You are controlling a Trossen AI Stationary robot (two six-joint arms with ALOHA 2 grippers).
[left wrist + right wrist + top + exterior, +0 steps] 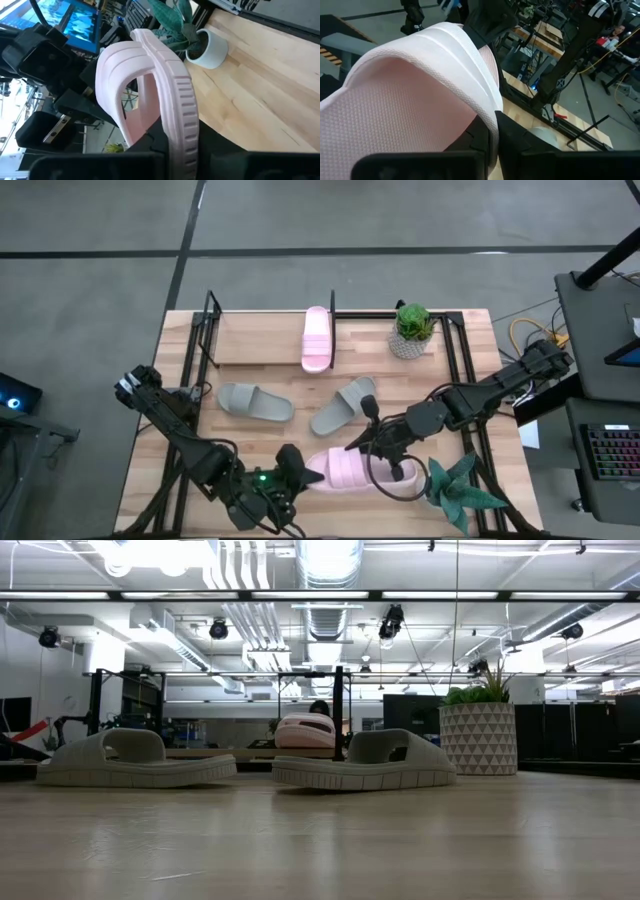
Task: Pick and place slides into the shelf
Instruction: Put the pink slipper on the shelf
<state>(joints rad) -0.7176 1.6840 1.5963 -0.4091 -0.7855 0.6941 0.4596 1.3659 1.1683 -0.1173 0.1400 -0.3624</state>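
A pale pink slide (350, 470) is near the table's front edge, between my two grippers. My left gripper (297, 467) is shut on its left end and my right gripper (395, 468) is shut on its far side, at the strap. Another pink slide (317, 338) lies on the shelf (260, 340) at the far side; it also shows in the low view (305, 730). Two grey-green slides (255, 402) (343, 405) lie soles down on the table in front of the shelf, and show in the low view (135, 760) (365, 762). The low view shows neither gripper. My left gripper pinches the rim of the pink slide's sole (175, 135) at its left end between its two fingers, coming level from the table's left. The slide runs away from the fingers along their line. It is held above the tabletop. My right gripper pinches the pink slide's far edge (487, 120) at the strap between its two fingers, coming from the table's right. The wide strap (420, 55) rises right in front of the fingers. No part of the slide rests on the table.
A potted plant in a patterned white pot (412, 330) stands on the table, right of the shelf. A second plant in a white pot (455, 490) stands at the table's near right corner, close to my right gripper. Black shelf uprights (333, 305) stand beside the shelved slide.
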